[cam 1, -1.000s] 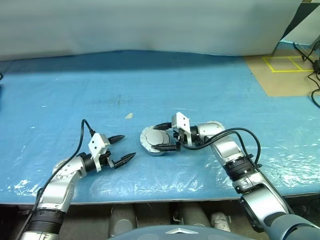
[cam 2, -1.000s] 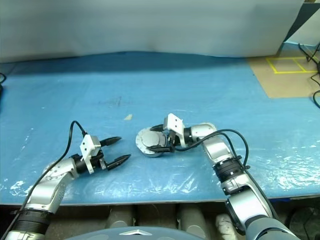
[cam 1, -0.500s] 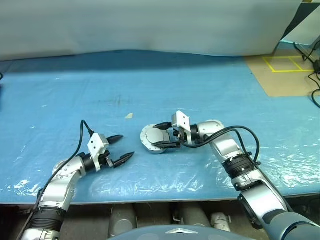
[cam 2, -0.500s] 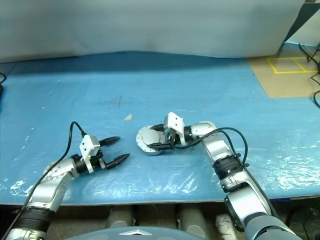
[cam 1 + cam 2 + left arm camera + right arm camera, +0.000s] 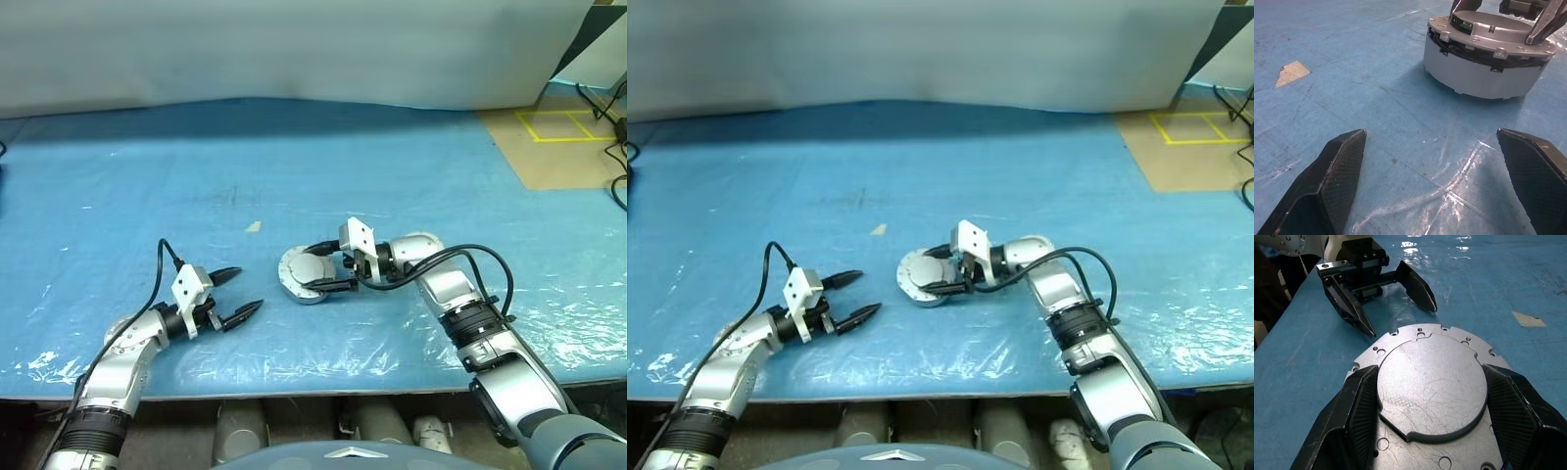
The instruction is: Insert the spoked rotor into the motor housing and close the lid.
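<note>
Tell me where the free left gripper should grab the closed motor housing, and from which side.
Probably by the plain cylindrical side wall of the motor housing, coming in level from the robot's left. The lid is down on top, the right gripper already straddles it from the right, and the left gripper stands open, apart from it, pointing at that wall.

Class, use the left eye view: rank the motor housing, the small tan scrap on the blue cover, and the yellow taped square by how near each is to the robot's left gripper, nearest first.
Measured from the left gripper:
1. Motor housing: just to the gripper's right, lid closed, with the right gripper straddling it.
2. Tan scrap: farther back on the blue cover, nearly straight ahead.
3. Yellow taped square: far right rear, off the cover.
</note>
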